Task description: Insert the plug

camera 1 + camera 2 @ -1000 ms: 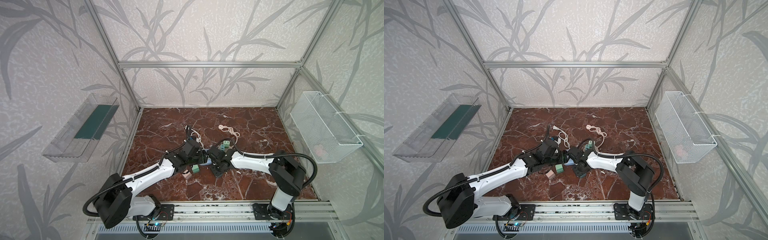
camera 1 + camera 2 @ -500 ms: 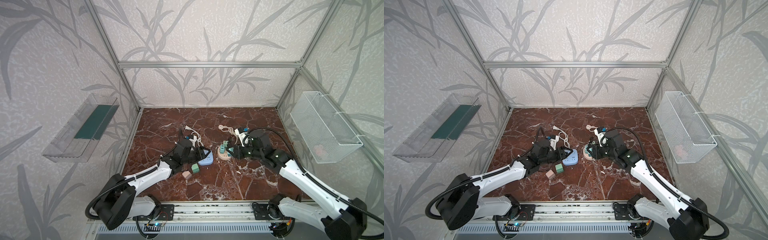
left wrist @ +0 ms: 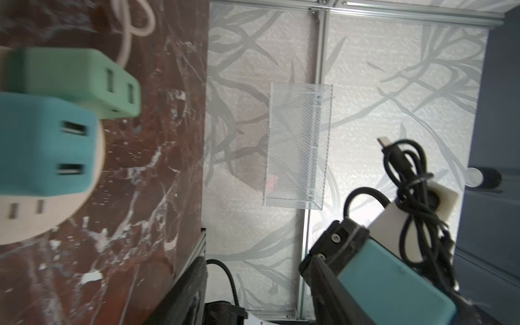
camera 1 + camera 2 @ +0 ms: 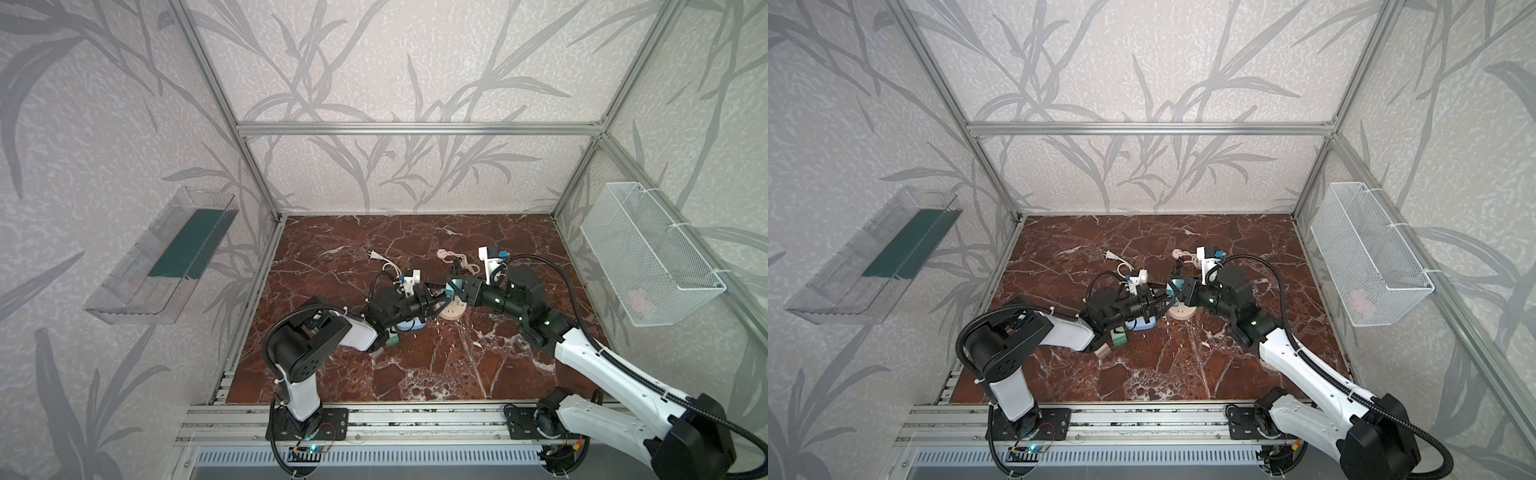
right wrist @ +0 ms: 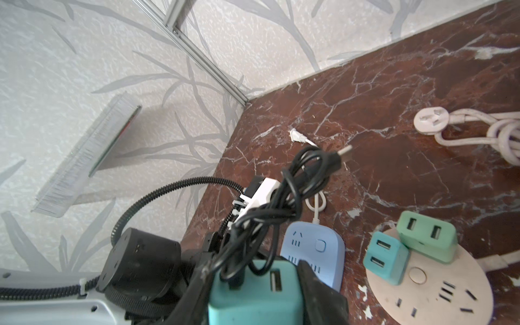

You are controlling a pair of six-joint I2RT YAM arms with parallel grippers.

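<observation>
Right gripper [image 5: 254, 267] is clamped on the teal charger plug [image 5: 247, 301], one black jaw on each side. It holds the plug off the marble, high above the round beige power strip [image 5: 475, 284] and not touching it. In both top views it sits over the strip's far edge.

A black cable bundle [image 5: 284, 197] is plugged into one USB port of the held plug, and its other end [image 5: 344, 153] sticks out loose.

Left gripper [image 4: 432, 301] sits close on the strip's left side, facing the right gripper. Its jaws are apart.

On the strip are a second teal charger [image 5: 385, 259] and a green charger [image 5: 427, 236], side by side and touching. A blue power strip [image 5: 315, 247] lies flat just left of the round one. A white two-prong plug [image 4: 376, 256] is further out, far-left of the strip. A beige three-pin plug [image 5: 432, 122] with a coiled cord lies on the strip's far side.
</observation>
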